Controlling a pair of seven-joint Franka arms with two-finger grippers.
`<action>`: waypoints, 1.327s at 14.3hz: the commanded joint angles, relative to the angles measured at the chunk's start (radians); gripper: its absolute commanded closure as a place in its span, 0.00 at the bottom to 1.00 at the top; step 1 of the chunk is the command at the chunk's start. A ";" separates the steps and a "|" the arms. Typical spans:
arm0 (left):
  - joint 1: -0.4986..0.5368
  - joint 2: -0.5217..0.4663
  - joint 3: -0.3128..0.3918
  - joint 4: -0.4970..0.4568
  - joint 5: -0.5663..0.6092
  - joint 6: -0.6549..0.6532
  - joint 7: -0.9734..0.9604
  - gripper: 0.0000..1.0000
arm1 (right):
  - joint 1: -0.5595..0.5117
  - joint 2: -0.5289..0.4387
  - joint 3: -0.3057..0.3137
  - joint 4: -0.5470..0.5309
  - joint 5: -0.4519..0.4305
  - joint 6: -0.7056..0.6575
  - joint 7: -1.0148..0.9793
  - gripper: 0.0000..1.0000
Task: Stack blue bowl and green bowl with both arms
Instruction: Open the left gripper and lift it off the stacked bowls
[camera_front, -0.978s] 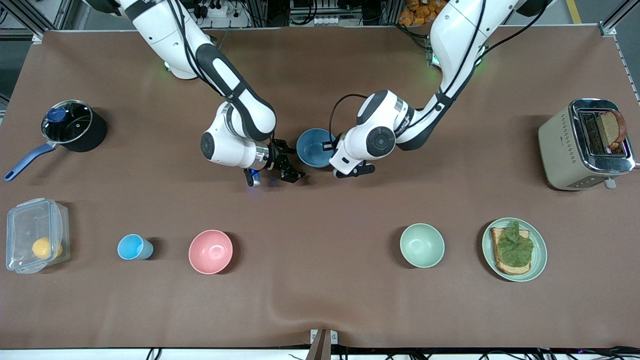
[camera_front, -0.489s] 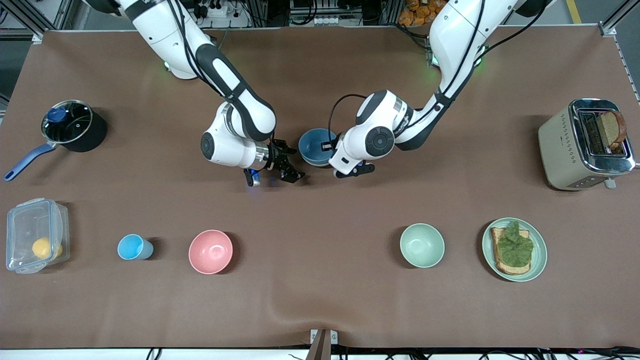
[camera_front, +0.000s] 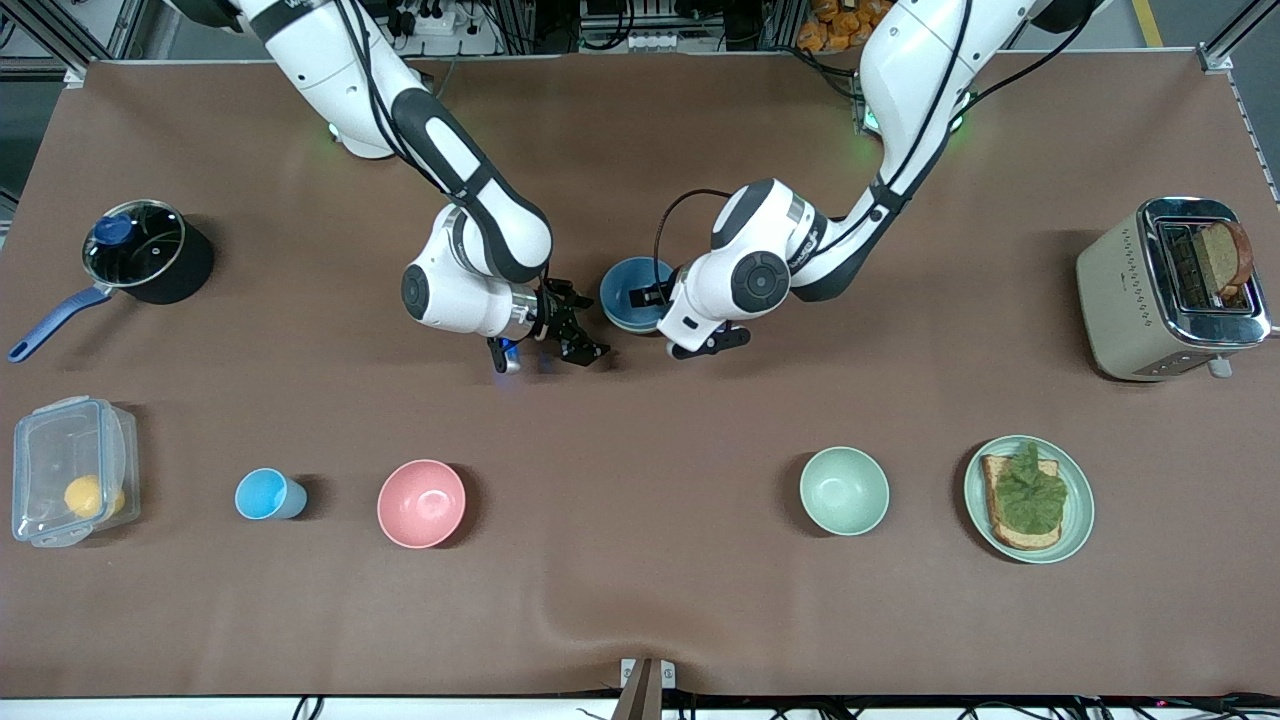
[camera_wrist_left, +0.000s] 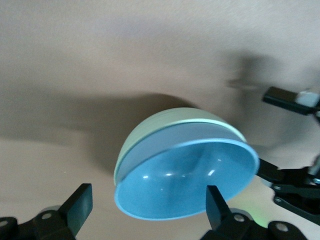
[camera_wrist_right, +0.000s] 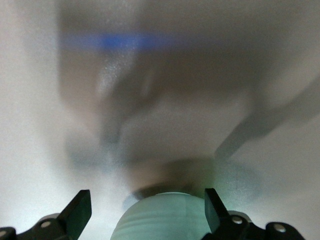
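The blue bowl (camera_front: 632, 292) sits nested inside the green bowl (camera_wrist_left: 150, 134) in the middle of the table, between the two hands. In the left wrist view the green rim shows around the blue bowl (camera_wrist_left: 185, 180). My left gripper (camera_front: 660, 305) hovers over the blue bowl's edge toward the left arm's end. It is open (camera_wrist_left: 147, 207), with its fingers wide of the rim and holding nothing. My right gripper (camera_front: 575, 325) is beside the stack toward the right arm's end. It is open (camera_wrist_right: 146, 210), and the green bowl's outer wall (camera_wrist_right: 160, 220) shows between its fingers, untouched.
Nearer the front camera stand a paler mint bowl (camera_front: 844, 490), a green plate with toast (camera_front: 1075, 520), a pink bowl (camera_front: 421, 503), a light-blue cup (camera_front: 265, 494) and a clear box (camera_front: 70, 450). A pot (camera_front: 150, 250) and a toaster (camera_front: 1120, 290) stand at the table's ends.
My left gripper has opened and let go of the blue bowl, which has settled down into the green bowl. The right arm has not moved.
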 joint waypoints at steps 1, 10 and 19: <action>0.004 -0.077 0.010 -0.009 -0.012 -0.042 -0.026 0.00 | 0.001 0.014 0.002 0.014 0.032 0.007 -0.024 0.00; 0.130 -0.282 0.018 0.066 0.101 -0.329 -0.023 0.00 | -0.040 -0.054 -0.003 0.009 0.015 -0.077 -0.020 0.00; 0.400 -0.497 0.018 0.202 0.218 -0.659 0.078 0.00 | -0.152 -0.117 -0.033 0.173 -0.307 -0.441 0.231 0.00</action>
